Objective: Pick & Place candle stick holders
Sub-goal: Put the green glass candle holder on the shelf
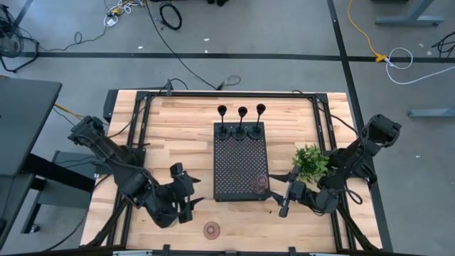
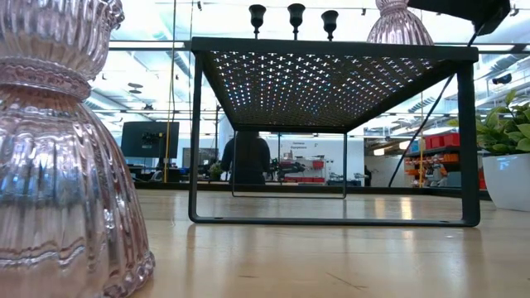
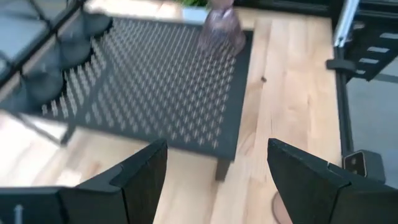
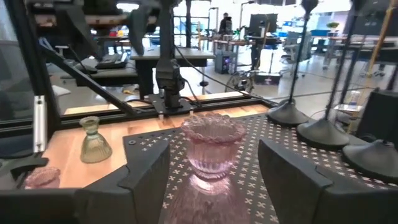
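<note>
Three slim black candle stick holders (image 1: 242,130) stand on the far end of the black perforated tray (image 1: 238,167). A pinkish holder (image 4: 211,148) stands upright on the tray's near right corner (image 1: 260,185). My right gripper (image 4: 211,180) is open and level at that corner, a finger on each side of this holder, clear of it. A second pinkish holder (image 1: 211,229) stands on the table near the front edge. An olive holder (image 4: 94,140) stands on the table left of the tray. My left gripper (image 1: 193,193) hangs open left of the tray's near end, tipped downward.
A small green plant (image 1: 311,162) in a white pot (image 2: 507,180) stands right of the tray, beside my right arm. The tray stands on thin legs (image 2: 195,141) with a gap beneath. A black frame (image 1: 142,107) runs round the tabletop.
</note>
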`<state>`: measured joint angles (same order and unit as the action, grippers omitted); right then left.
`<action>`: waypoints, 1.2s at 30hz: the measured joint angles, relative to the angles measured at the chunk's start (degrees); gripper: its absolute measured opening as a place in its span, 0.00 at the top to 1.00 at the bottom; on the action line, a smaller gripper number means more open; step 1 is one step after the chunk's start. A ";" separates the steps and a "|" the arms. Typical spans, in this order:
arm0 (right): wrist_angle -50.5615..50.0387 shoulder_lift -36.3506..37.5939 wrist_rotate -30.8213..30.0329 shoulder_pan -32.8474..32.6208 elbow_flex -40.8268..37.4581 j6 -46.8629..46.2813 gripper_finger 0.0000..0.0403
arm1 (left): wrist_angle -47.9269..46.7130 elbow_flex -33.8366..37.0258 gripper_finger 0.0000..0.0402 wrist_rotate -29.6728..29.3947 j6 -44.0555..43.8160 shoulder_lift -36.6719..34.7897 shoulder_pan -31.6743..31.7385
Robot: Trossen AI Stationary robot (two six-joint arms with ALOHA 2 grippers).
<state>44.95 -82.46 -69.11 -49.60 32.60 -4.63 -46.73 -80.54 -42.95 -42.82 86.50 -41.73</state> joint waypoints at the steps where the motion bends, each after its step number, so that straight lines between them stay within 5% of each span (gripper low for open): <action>1: 0.01 0.02 -0.99 -0.41 0.00 0.18 0.40 | -0.29 0.76 0.31 -0.07 -1.97 0.00 -0.43; 7: 0.00 0.02 -5.72 -2.31 0.00 0.69 0.40 | -0.46 4.33 0.31 -0.49 -10.51 0.02 -3.82; 23: 0.45 0.02 -7.08 -4.12 0.00 0.64 0.40 | 1.81 15.34 0.31 -1.21 -39.91 0.02 -17.20; 36: 0.46 0.02 -7.01 -4.12 0.00 0.66 0.40 | 3.80 20.23 0.31 8.37 -51.62 0.13 -22.80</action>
<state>45.41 -82.43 -76.12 -53.71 32.60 -3.97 -42.93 -60.31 -34.58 -94.43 86.63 -64.53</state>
